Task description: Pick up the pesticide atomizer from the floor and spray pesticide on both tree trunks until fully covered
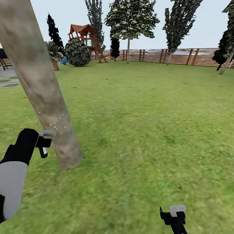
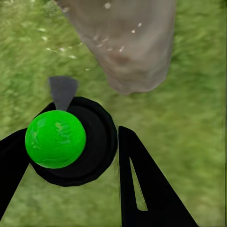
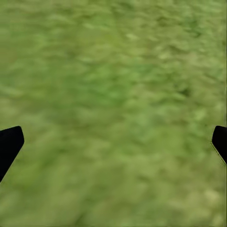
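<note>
No legible writing | left gripper (image 2: 71,156) clenched around atomizer (image 2: 71,142), beside trunk (image 1: 42,94) | right gripper (image 3: 113,142) spread over grass (image 3: 113,71)

Tree trunk (image 1: 39,94) beside me: top cut off by head view's upper edge, foliage unseen. My left gripper (image 1: 42,143) near trunk base, fingers mostly in view beside spray bottle (image 2: 71,142); bottle label not readable, nozzle a grey blur. My right arm, well apart from trunk, cut by bottom edge; right gripper (image 3: 113,142) fingertips clipped at wrist view's sides. Grass (image 3: 113,94) under it blurred. Playhouse (image 1: 85,39) far beyond trunk too small for detail.
</note>
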Robot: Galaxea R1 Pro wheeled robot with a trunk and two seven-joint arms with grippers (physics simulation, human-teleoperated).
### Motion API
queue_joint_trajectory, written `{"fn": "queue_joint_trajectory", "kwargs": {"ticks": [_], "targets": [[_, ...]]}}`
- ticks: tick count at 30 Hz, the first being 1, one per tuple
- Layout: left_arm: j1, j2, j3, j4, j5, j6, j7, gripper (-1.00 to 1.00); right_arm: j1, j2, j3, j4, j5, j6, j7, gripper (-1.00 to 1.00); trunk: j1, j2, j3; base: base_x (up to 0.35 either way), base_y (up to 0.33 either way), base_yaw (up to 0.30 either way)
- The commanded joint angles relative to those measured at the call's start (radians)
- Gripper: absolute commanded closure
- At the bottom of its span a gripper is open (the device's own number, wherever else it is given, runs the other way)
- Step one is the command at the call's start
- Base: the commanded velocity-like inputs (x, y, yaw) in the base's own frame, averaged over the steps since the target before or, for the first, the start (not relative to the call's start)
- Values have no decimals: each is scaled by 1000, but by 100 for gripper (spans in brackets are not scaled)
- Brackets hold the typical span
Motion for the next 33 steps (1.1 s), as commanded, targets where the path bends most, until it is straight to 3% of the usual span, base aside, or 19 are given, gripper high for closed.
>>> {"fn": "queue_joint_trajectory", "kwargs": {"ticks": [1,12,20,31,33], "targets": [[-1,0,3,-2,-11,2,-10,100,-1,0,-8,1,11,-3,-2,-100,0,0,-1,67,-242,1],[5,5,6,5,-16,-8,-9,100,-1,0,-7,1,11,-3,-2,-100,0,0,-1,-18,-270,66],[77,4,10,6,-15,-13,0,100,-1,0,-8,1,11,-3,-3,-100,0,0,-1,206,-212,83],[88,7,16,7,-17,-13,0,100,-1,0,-7,1,11,-3,-3,-100,0,0,-1,35,-271,59],[114,8,29,6,-16,-15,0,100,-1,0,-7,1,11,-3,-3,-100,0,0,-1,108,-276,264]]}}
